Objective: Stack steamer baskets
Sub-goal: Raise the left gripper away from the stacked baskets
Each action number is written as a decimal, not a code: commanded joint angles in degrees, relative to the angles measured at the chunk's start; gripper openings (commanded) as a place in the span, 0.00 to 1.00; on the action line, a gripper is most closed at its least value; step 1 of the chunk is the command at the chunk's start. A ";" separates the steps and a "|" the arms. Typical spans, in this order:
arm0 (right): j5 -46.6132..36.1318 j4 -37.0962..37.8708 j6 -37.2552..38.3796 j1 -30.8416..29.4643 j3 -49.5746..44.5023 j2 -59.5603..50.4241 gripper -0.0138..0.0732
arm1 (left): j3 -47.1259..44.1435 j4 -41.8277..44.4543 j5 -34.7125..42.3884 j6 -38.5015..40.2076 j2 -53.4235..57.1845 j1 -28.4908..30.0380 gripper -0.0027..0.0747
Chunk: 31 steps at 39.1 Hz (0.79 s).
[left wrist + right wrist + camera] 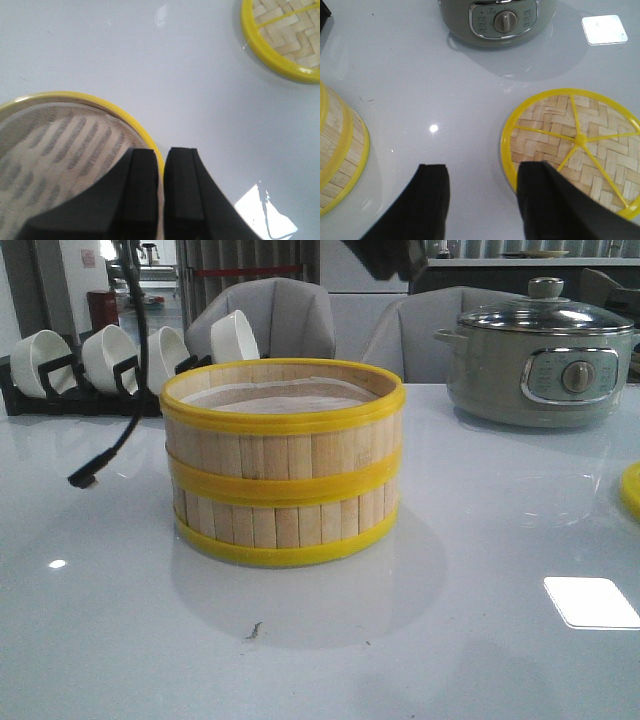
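Two steamer baskets stand stacked mid-table, the upper basket (283, 430) on the lower basket (285, 525), with a white cloth liner (60, 145) inside the top one. The woven-bamboo lid (575, 145) lies flat on the table to the right of the stack; only its edge (632, 490) shows in the front view. My left gripper (163, 152) is above the stack's yellow rim (75, 97), jaws almost together with nothing between them. My right gripper (482, 172) is open and empty above the table between the stack (340, 155) and the lid. Only the left gripper's fingers show in the front view.
A grey-green electric pot (540, 360) with a glass lid stands at the back right and also shows in the right wrist view (502, 20). White bowls (110, 355) sit in a black rack at the back left. A black cable (125, 435) hangs down left of the stack.
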State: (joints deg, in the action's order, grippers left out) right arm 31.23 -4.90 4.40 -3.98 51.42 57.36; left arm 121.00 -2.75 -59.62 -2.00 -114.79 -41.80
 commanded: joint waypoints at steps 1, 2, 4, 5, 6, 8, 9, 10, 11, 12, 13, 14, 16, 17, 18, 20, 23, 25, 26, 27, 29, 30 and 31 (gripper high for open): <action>-3.75 0.04 0.08 0.07 1.96 -0.38 0.65 | 2.07 -0.32 3.18 0.56 6.75 2.81 0.16; -3.75 0.04 0.08 0.07 1.96 -0.38 0.65 | 2.07 -0.67 3.18 0.56 7.42 3.53 0.15; -3.75 0.04 0.08 0.07 1.96 -0.38 0.65 | 2.07 -1.68 3.18 0.56 9.32 5.48 0.15; -3.75 0.04 0.08 0.07 1.96 -0.38 0.65 | 1.95 -2.49 3.18 0.56 10.10 6.77 0.15; -3.75 0.04 0.08 0.07 1.96 -0.38 0.65 | 1.87 -3.16 3.18 0.56 11.18 8.10 0.15; -3.75 0.04 0.08 0.07 1.96 -0.38 0.65 | 1.37 -4.78 3.18 0.56 13.29 10.60 0.15; -3.75 0.04 0.08 0.07 1.96 -0.38 0.65 | 1.21 -5.23 3.24 0.56 14.23 11.73 0.15; -3.75 0.04 0.08 0.07 1.96 -0.38 0.65 | 0.73 -5.64 3.46 0.56 15.21 12.84 0.15; -3.75 0.04 0.08 0.07 1.96 -0.38 0.65 | 0.28 -5.77 3.40 0.56 16.56 14.28 0.15; -3.75 0.04 0.08 0.07 1.96 -0.38 0.65 | -0.12 -5.77 3.40 0.56 17.58 15.38 0.15; -3.75 0.04 0.08 0.07 1.96 -0.38 0.65 | -0.78 -5.77 3.49 0.56 18.96 16.87 0.15; -3.75 0.04 0.08 0.07 1.96 -0.38 0.65 | -1.33 -5.77 3.54 0.56 20.33 18.00 0.15; -3.75 -0.08 0.08 0.07 1.96 -0.38 0.65 | -2.90 -5.77 3.90 0.56 22.86 21.08 0.15; -3.75 -0.08 0.08 0.07 1.96 -0.38 0.65 | -4.34 -5.77 4.32 0.56 24.35 22.62 0.15; -3.75 -0.24 0.08 0.07 1.96 -0.38 0.65 | -5.28 -5.77 4.60 0.56 25.86 23.73 0.15; -3.75 -0.43 0.08 0.07 1.96 -0.38 0.65 | -7.97 -5.77 5.33 0.56 28.55 26.53 0.15; -3.75 -0.56 0.08 0.07 1.96 -0.38 0.65 | -12.21 -5.77 6.69 0.56 32.84 29.92 0.15; -3.75 -0.63 0.08 0.07 1.96 -0.38 0.65 | -15.24 -5.77 7.68 0.56 35.60 31.64 0.15; -3.75 -0.63 0.08 0.07 1.96 -0.38 0.65 | -17.02 -5.77 8.31 0.56 37.23 32.40 0.15; -3.75 -0.63 0.08 0.07 1.96 -0.38 0.65 | -18.41 -5.77 8.76 0.56 38.44 32.86 0.15; -3.75 -0.63 0.08 0.07 1.96 -0.38 0.65 | -22.25 -5.77 10.15 0.56 41.71 33.68 0.15; -3.75 -0.63 0.08 0.07 1.96 -0.38 0.65 | -24.22 -5.77 10.92 0.56 43.36 33.84 0.15; -3.75 -0.63 0.08 0.07 1.96 -0.38 0.65 | -25.70 -5.61 11.55 0.56 44.54 33.93 0.15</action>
State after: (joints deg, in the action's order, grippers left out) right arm 31.23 -5.16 4.48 -3.98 51.42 57.36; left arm 98.19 -7.33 -54.50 -1.78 -75.51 -8.42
